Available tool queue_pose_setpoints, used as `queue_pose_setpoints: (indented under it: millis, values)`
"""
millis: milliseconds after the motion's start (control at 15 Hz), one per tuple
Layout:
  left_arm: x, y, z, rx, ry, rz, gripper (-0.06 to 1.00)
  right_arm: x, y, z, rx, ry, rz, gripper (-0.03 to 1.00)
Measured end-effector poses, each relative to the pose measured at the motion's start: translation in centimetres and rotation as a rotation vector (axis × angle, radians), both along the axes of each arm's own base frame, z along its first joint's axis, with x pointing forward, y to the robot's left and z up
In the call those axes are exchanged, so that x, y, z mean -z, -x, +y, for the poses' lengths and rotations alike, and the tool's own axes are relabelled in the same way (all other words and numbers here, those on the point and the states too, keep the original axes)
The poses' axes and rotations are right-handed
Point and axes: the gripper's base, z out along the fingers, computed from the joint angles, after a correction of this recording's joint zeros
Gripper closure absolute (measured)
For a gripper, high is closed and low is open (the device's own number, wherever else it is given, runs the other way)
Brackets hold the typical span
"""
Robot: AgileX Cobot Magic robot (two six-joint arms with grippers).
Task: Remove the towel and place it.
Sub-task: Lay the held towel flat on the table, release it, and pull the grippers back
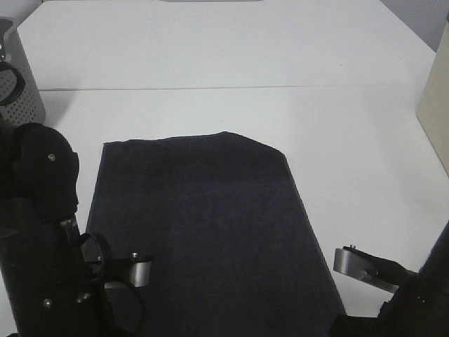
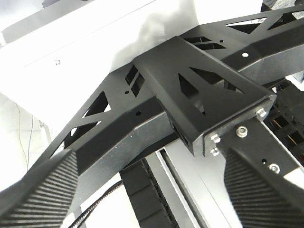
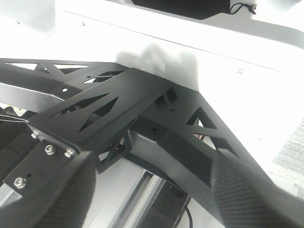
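While the towel (image 1: 203,225) lies spread on the counter (image 1: 365,154), the left end effector (image 2: 149,166) and right end effector (image 3: 152,166), flanking its near edge, both stand open, empty.

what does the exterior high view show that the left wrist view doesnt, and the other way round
Only the exterior high view shows the towel, spread out on the white table, the grey perforated basket at the far left, and the right arm. Only the left wrist view shows the left gripper close up, its ribbed fingers wide apart with nothing between them, facing a black truss frame. Both show black hardware of the left arm, and no grip on the towel.
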Motion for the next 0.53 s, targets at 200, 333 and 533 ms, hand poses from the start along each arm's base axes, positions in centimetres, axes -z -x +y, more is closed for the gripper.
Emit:
queue_pose_setpoints:
  millis: [200, 333, 533]
  values:
    - [-0.6, -0.3, -0.3, 0.012, 0.017, 0.001, 0.14, 0.0, 0.0, 0.0, 0.003, -0.002, -0.001, 0.28]
    - [-1.7, -0.9, -0.8, 0.035, 0.058, -0.027, 0.14, 0.0, 0.0, 0.0, -0.004, -0.007, -0.003, 0.28]
    - [-3.8, -2.5, -2.2, 0.076, 0.139, -0.11, 0.14, -1.2, -0.6, 0.3, -0.038, -0.052, -0.033, 0.28]
